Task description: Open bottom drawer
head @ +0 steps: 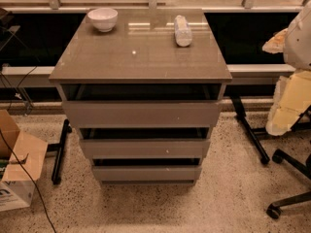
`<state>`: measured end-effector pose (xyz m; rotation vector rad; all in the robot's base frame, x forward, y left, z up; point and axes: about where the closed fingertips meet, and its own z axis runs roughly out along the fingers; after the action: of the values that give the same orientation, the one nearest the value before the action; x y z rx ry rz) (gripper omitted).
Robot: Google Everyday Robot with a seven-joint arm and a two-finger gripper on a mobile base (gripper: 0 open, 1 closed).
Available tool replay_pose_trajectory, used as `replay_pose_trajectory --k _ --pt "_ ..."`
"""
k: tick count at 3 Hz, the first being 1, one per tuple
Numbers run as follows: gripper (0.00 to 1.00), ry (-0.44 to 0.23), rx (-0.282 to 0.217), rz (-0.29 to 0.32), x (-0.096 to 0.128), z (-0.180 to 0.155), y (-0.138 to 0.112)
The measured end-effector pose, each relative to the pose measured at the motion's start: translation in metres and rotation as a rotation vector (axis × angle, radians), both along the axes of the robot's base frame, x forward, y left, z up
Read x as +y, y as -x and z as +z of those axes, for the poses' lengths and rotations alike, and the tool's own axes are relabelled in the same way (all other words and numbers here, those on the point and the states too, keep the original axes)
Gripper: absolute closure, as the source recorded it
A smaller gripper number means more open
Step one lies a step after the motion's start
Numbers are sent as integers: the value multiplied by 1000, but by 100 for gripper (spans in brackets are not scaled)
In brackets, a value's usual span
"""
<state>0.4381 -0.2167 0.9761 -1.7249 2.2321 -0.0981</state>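
Observation:
A grey-brown cabinet stands in the middle of the camera view, seen from above and in front. It has three plain handleless fronts that step back downward. The bottom drawer is the narrowest and shortest front, with a dark gap above it. The mid-width front and the widest front sit above it. My gripper is in view. It and a white rounded part, possibly my arm, show at the right edge, well away from the drawer.
A white bowl and a lying plastic bottle rest on the cabinet top. A cardboard box and a cable sit on the floor at left. Black stand legs and a chair base are at right.

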Motion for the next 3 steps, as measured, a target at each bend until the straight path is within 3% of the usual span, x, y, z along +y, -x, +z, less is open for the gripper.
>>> replay_pose_trajectory --k 1,2,3 --pt "0 -3 -8 0 1 1 0" --pt "0 -61 -27 26 9 -13 -4" --pt "0 -170 -60 58 22 -43 -10"
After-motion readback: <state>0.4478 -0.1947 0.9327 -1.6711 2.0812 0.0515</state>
